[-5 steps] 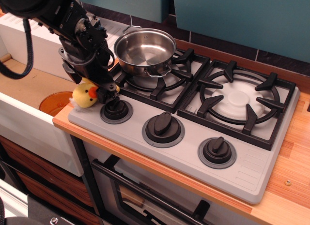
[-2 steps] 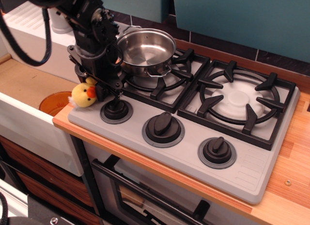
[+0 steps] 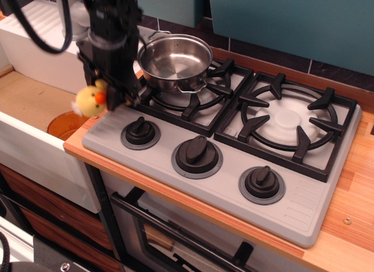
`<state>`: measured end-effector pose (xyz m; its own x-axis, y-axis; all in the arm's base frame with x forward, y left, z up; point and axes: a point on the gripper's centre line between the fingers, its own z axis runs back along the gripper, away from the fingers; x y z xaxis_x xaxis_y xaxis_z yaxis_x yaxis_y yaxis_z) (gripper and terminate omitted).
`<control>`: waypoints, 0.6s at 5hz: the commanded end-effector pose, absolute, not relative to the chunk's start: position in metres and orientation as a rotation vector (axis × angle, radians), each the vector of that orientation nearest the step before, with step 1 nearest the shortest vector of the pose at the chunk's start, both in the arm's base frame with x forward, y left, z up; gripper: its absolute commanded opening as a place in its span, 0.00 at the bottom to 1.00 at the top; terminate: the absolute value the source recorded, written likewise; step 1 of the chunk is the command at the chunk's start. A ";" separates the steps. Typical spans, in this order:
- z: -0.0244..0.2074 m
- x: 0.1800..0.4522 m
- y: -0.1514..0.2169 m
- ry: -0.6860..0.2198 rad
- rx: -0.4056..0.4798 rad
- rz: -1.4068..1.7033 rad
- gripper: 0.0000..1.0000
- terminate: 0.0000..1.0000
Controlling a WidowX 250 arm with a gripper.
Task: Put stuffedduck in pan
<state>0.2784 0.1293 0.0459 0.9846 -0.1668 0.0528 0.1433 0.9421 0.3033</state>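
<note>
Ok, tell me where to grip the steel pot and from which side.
Grip the pan by its near loop handle, coming from above on the knob side. That handle sticks out clear over the grate, while the gripper holding the stuffedduck crowds the left.

All I've got of the arm (image 3: 108,26) is black: matte, blocky housings stacked on each other, hard edges, small recesses and bracket-like ridges across the faces. A few glossy spots catch the light. A thick black cable (image 3: 38,35) loops out to the side and curves back in near the top edge. The gripper (image 3: 111,90) end is the same black, chunky and angular. Can't make out any markings or screw heads.
</note>
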 end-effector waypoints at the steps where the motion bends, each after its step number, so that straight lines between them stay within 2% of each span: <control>1: 0.111 0.321 0.147 -0.054 0.343 -0.207 0.00 0.00; 3: 0.138 0.368 0.153 -0.007 0.314 -0.255 0.00 0.00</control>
